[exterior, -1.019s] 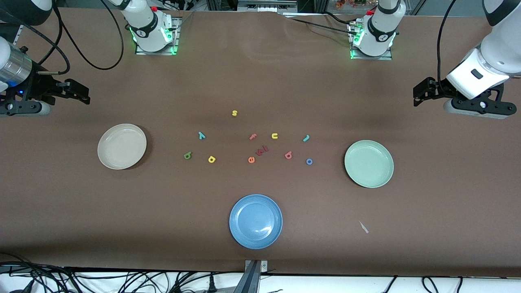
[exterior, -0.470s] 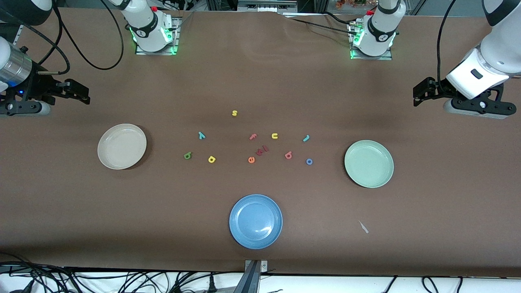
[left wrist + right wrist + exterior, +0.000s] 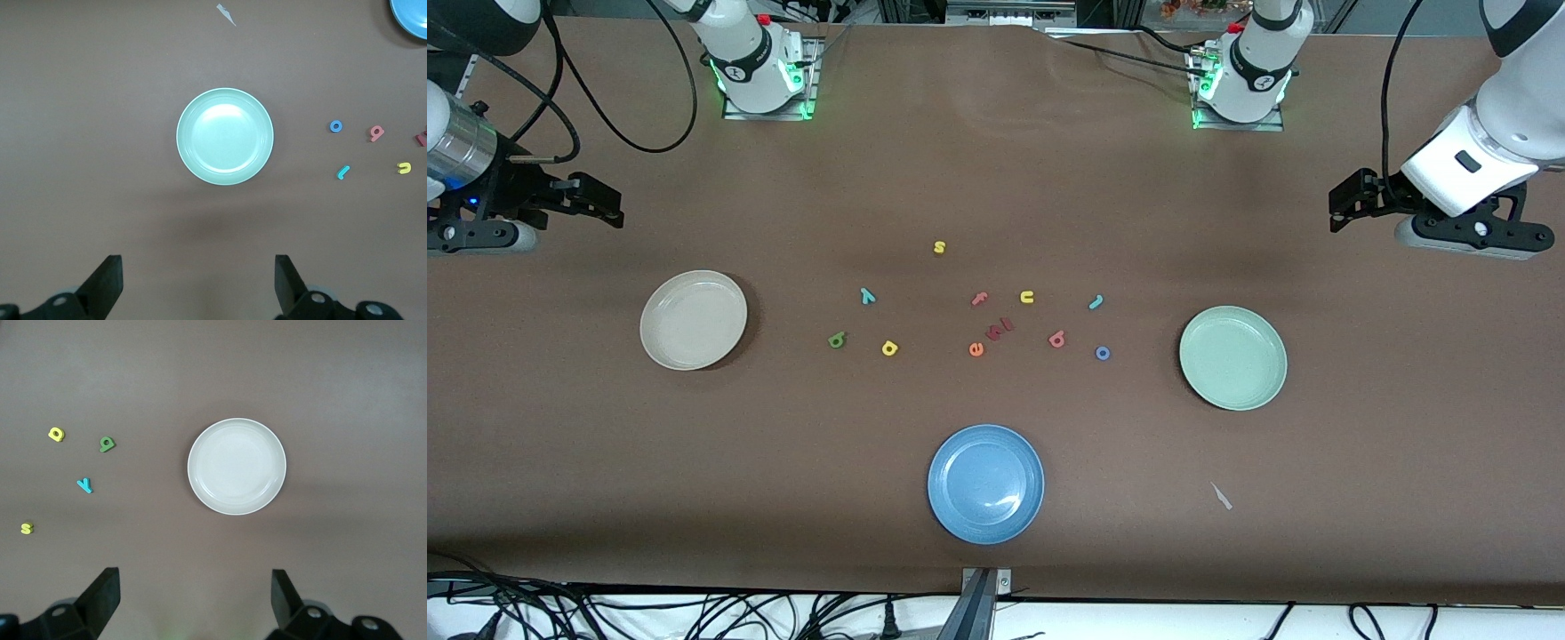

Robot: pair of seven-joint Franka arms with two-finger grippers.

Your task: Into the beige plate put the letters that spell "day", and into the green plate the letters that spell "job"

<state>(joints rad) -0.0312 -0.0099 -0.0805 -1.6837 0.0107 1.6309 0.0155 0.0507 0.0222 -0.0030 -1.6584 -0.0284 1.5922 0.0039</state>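
Observation:
The beige plate [image 3: 694, 320] [image 3: 237, 467] lies toward the right arm's end, the green plate [image 3: 1232, 357] [image 3: 225, 136] toward the left arm's end. Between them lie the green d [image 3: 837, 340] [image 3: 106, 443], yellow a [image 3: 889, 348] [image 3: 57, 434] and teal y [image 3: 867, 295] [image 3: 84, 485], then the teal j [image 3: 1096, 302] [image 3: 343, 172], blue o [image 3: 1103, 353] [image 3: 336, 126] and salmon b [image 3: 1057, 338] [image 3: 377, 133]. My right gripper [image 3: 609, 206] [image 3: 195, 580] hangs open and empty over bare table by the beige plate. Beside the green plate, my left gripper [image 3: 1338, 209] [image 3: 198, 267] is open over bare table, holding nothing.
A blue plate [image 3: 985, 483] sits nearest the front camera. Other letters lie mid-table: yellow s [image 3: 939, 247], salmon f [image 3: 979, 299], yellow u [image 3: 1027, 297], orange e [image 3: 975, 349], dark red pieces [image 3: 1000, 329]. A pale scrap [image 3: 1221, 496] lies nearer the camera than the green plate.

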